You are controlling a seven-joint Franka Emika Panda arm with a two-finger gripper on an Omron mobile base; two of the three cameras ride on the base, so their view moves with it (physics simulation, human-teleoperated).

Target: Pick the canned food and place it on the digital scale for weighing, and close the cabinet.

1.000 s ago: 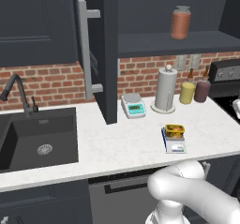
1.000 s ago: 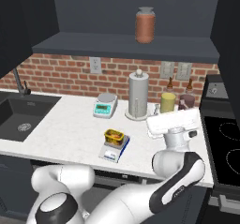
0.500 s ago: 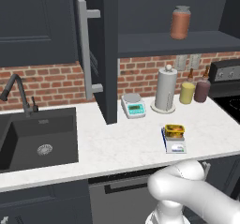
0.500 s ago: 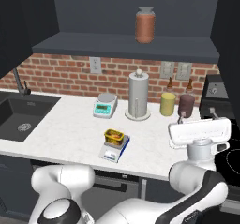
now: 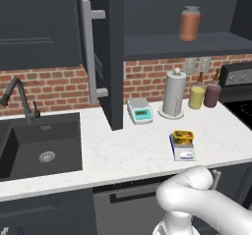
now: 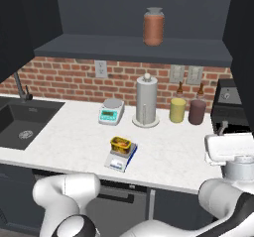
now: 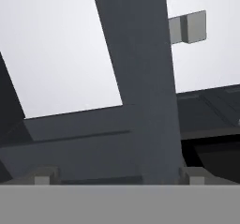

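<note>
Fingers (image 7: 119, 176) spread wide, holding nothing. Tin (image 5: 182, 137) sits flat on scale (image 5: 184, 153), long axis running 9-to-3 across surface (image 5: 128, 153). Cabinet door (image 5: 110, 57) open, edge-on, handle (image 5: 87, 52) vertical.

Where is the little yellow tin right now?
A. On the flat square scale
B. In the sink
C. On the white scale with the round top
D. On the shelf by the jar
A: the tin sits on the square scale, out on the counter.
</note>
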